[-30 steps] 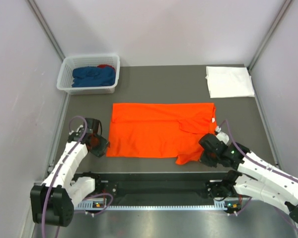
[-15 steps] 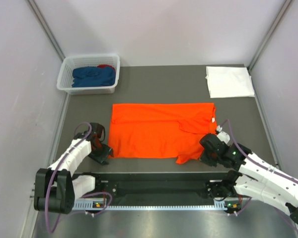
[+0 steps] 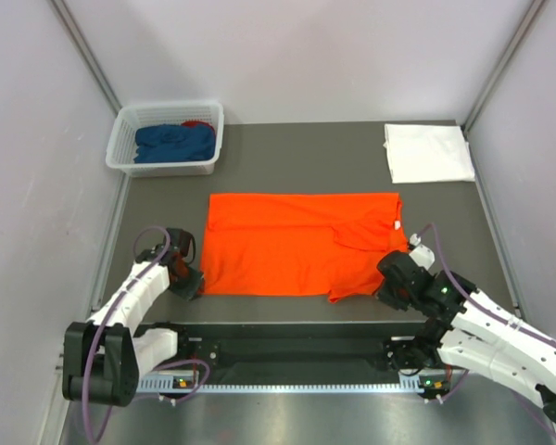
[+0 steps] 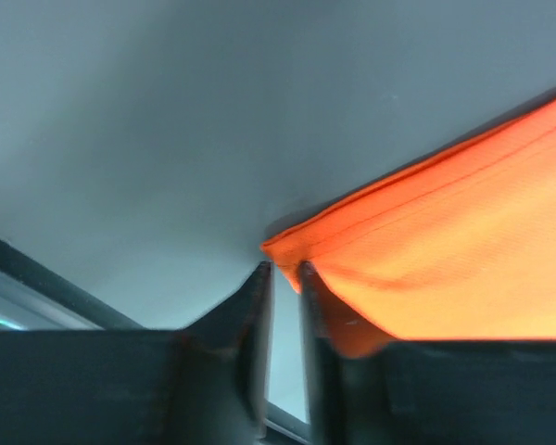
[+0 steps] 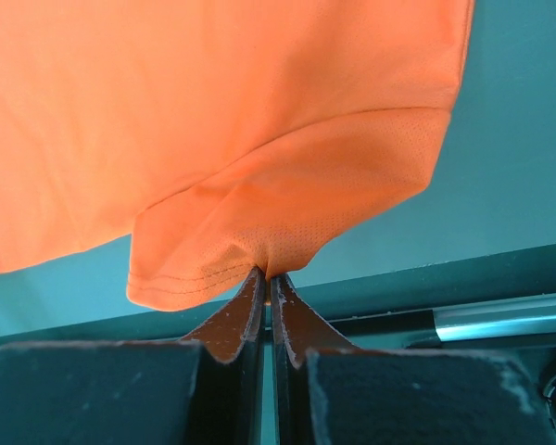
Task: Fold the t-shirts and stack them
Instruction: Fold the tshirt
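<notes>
Right wrist view: right gripper (image 5: 266,277) clamped on bright orange cloth t-shirt (image 5: 213,111) sleeve edge; left gripper (image 4: 283,270) jaws narrowly apart at its corner.

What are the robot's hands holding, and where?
The right hand pinches the orange t-shirt at its near right edge. The left hand is at the near left corner; grip unclear.

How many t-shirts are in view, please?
4: a bright orange cloth t-shirt spread mid-table, a folded white one far right, a dark blue one and a red one in the white plastic lattice basket; others may lie beneath.
</notes>
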